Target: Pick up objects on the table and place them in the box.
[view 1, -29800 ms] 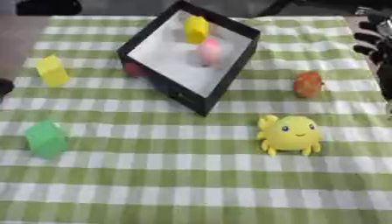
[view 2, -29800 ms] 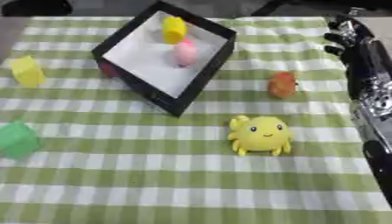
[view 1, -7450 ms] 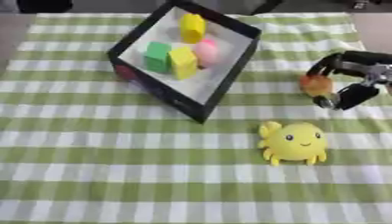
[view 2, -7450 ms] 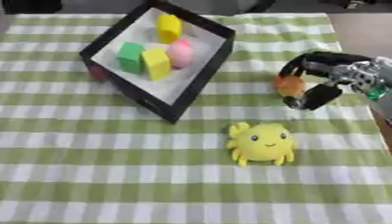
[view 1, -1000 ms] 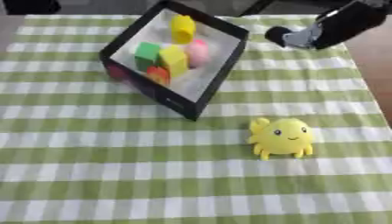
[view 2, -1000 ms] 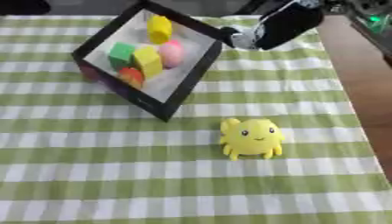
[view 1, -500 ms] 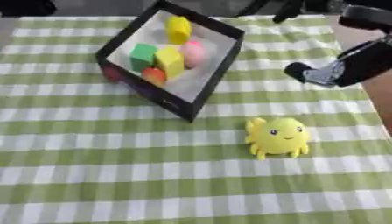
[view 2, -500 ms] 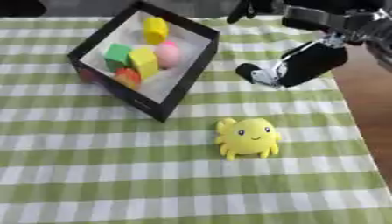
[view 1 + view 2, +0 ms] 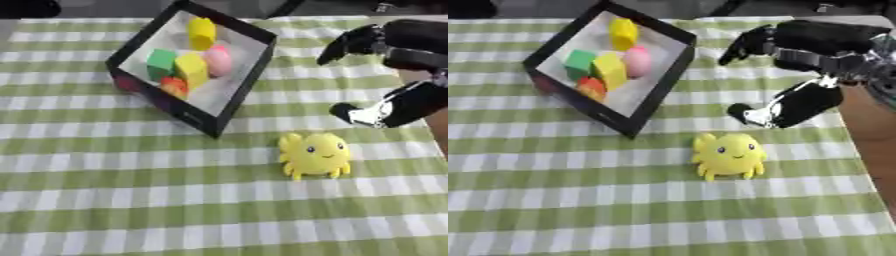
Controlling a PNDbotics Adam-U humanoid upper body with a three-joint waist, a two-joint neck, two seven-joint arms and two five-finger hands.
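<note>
Crab toy [image 9: 728, 155], yellow, sits alone on the green checked cloth [image 9: 579, 200], just in front of the black box's [image 9: 671, 70] near corner, right of it. Box already holds a yellow block [image 9: 623, 32], green block [image 9: 581, 61], second yellow block [image 9: 610, 69], pink egg shape [image 9: 636, 61] and an orange piece [image 9: 592, 89]. Right hand [image 9: 785, 107] hovers just above-right of the crab, fingers spread, holding nothing. Left hand not visible. Best approach, I'd judge: drop straight over the crab, wrap the body not the legs, lift clear of the box wall before moving across.
</note>
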